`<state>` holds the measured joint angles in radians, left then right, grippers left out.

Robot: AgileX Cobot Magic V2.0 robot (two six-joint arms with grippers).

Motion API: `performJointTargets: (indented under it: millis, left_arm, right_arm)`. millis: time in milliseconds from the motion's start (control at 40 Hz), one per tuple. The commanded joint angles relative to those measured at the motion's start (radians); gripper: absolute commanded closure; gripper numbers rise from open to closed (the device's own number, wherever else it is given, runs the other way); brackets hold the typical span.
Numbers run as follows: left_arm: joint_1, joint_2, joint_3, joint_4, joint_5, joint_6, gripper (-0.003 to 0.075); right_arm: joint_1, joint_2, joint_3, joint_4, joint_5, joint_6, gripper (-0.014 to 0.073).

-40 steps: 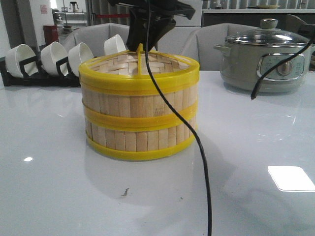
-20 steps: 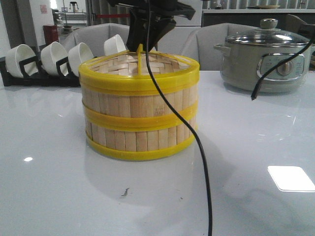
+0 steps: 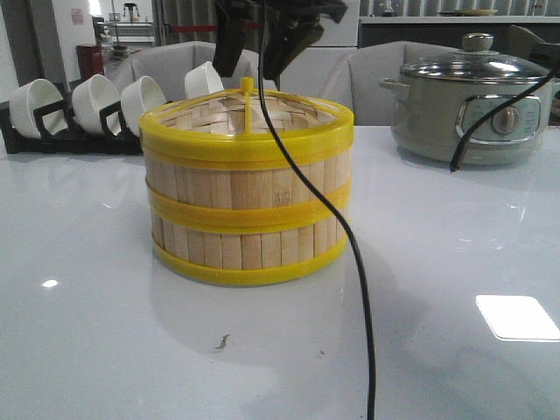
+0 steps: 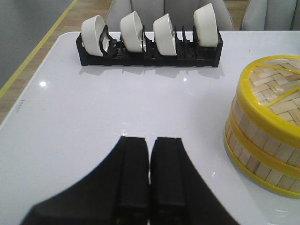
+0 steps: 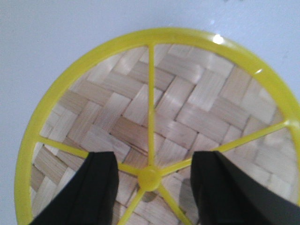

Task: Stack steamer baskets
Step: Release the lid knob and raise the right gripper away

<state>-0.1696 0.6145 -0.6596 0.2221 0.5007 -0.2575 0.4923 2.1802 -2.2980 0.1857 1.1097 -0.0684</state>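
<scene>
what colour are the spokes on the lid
Yellow spokes over pale woven bamboo; right wrist view shows it best.

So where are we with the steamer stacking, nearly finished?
Nearly. The two steamer baskets sit stacked, with the woven lid on top. The right gripper is open, straddling the lid knob. The left gripper is shut and idle. Only retracting remains.

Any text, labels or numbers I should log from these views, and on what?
No text can be read in any view.
Electric cooker: its front panel has a dial and markings, too blurred to read.
Red-and-white sign on the far wall: too small to read.
Steamer baskets, lid, bowl rack and table: no markings visible.
</scene>
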Motion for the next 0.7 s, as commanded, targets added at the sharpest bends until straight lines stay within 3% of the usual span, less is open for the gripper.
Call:
performJointTargets:
  millis: [0,225,676]
  left_arm:
    - [0.002,0.000,-0.029,0.007,-0.076,-0.005,0.0636]
    - [0.002,0.000,-0.029,0.007,-0.076,-0.005,0.0636]
    - [0.002,0.000,-0.029,0.007,-0.076,-0.005,0.0636]
  right_arm:
    - [-0.005,-0.129,-0.027,-0.058,-0.090,0.001,0.0122]
    - [-0.067,-0.313,0.114,-0.129,-0.172,0.001,0.0122]
    - [-0.290,-0.925,0.930,-0.122,-0.624,0.001,0.0122]
